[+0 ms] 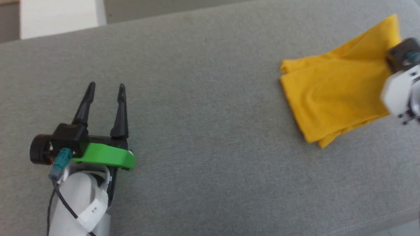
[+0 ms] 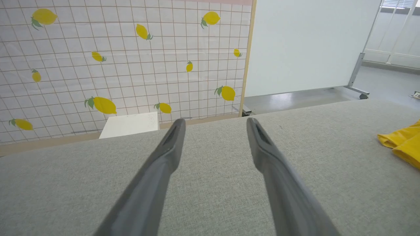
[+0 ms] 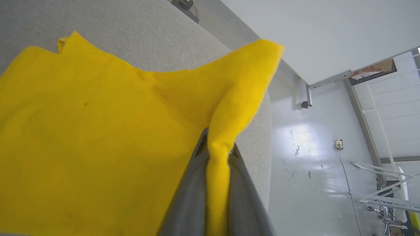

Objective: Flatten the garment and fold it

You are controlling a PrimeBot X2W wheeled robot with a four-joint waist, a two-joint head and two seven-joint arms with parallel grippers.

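The garment [image 1: 338, 95], plain yellow cloth, lies folded in layers at the right of the grey padded table [image 1: 203, 98]. One corner of it rises toward the top right. In the right wrist view my right gripper [image 3: 218, 149] is shut on a pinched fold of the garment [image 3: 98, 131], which spreads away to the left. The head view catches my right wrist's white and black housing [image 1: 402, 85] at the right edge, over the cloth. My left gripper [image 1: 106, 87] hovers open far to the left, with nothing between its fingers. The left wrist view shows the garment's edge [image 2: 402, 144] at the far right.
A lemon-print tiled wall [image 2: 124, 59] and a white panel [image 2: 311, 46] stand beyond the table's far edge. A small white box [image 2: 129, 124] sits behind that edge. Glossy floor [image 3: 311, 157] lies past the table's right end, with a wall socket and cables.
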